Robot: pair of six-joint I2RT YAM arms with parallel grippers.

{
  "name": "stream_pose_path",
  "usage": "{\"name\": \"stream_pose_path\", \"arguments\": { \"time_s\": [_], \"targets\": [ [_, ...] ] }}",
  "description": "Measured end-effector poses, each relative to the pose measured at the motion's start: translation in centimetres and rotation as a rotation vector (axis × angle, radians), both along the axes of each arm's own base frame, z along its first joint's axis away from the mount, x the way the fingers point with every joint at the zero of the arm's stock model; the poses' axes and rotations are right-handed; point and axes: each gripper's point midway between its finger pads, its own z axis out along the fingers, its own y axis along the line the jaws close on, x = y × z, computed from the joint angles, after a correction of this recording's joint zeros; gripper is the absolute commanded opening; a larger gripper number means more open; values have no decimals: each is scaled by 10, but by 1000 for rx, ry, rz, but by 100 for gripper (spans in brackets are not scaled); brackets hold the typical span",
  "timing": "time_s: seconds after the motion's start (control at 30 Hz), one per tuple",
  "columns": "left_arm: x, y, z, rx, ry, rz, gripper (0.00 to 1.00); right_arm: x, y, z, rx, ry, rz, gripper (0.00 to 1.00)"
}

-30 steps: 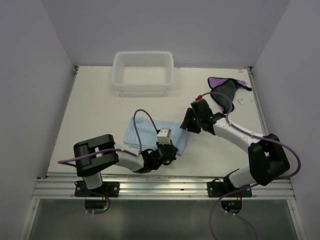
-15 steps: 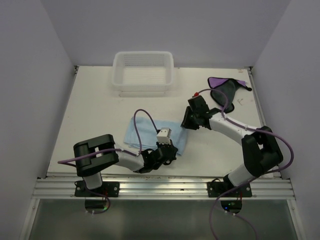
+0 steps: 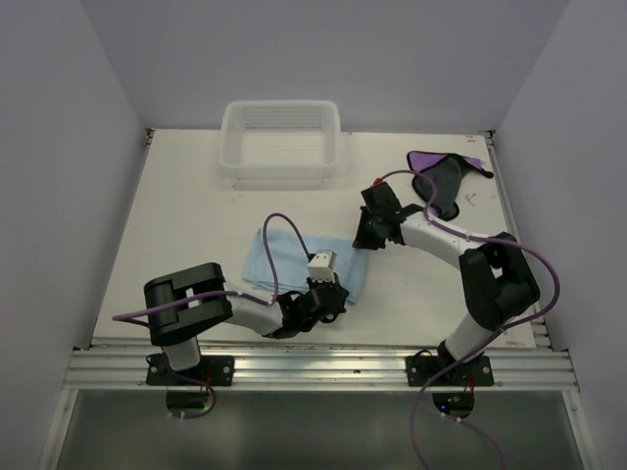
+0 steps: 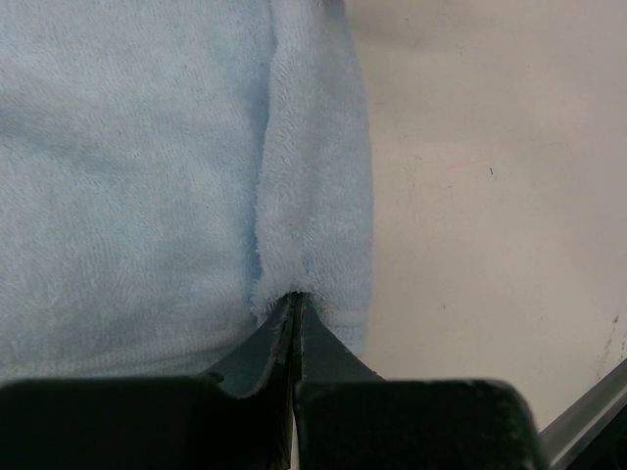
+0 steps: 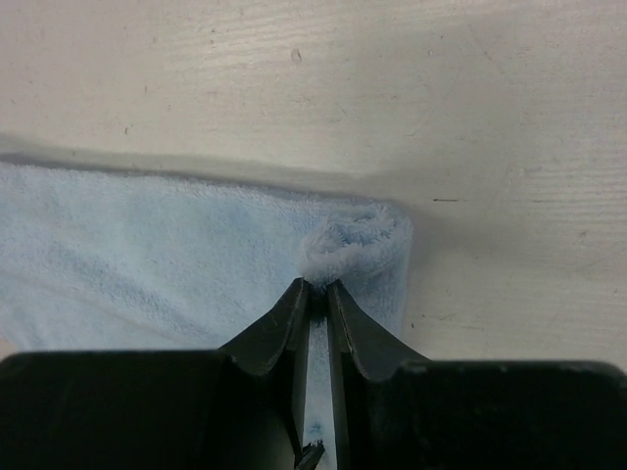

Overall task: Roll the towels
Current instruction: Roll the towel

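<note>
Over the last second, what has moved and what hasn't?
The right gripper slid slightly away and leftward, its elbow folding in; its jaws pinch the blue towel's curled corner. The left gripper, shut on the towel's near edge, the purple towel and the basket stayed put.

White table (image 3: pixel 196 215) (pale lilac walls (image 3: pixel 323 49))

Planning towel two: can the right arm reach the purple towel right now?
Probably, but not freely: the right gripper is shut on the light blue towel's corner. The purple towel lies uncovered close beside that arm, with nothing between.
</note>
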Motion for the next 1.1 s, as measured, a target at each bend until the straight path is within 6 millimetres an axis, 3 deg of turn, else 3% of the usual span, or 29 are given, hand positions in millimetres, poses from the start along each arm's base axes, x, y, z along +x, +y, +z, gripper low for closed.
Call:
{"name": "stream_pose_path", "arguments": {
  "time_s": [0.5,1.1],
  "targets": [
    [0,0,0,0,2,0,0,7,5,-13,-10,31,4,12],
    [-2,4,2,19,0,-9,0,9,8,-22,-13,40,18,16]
  ]
}}
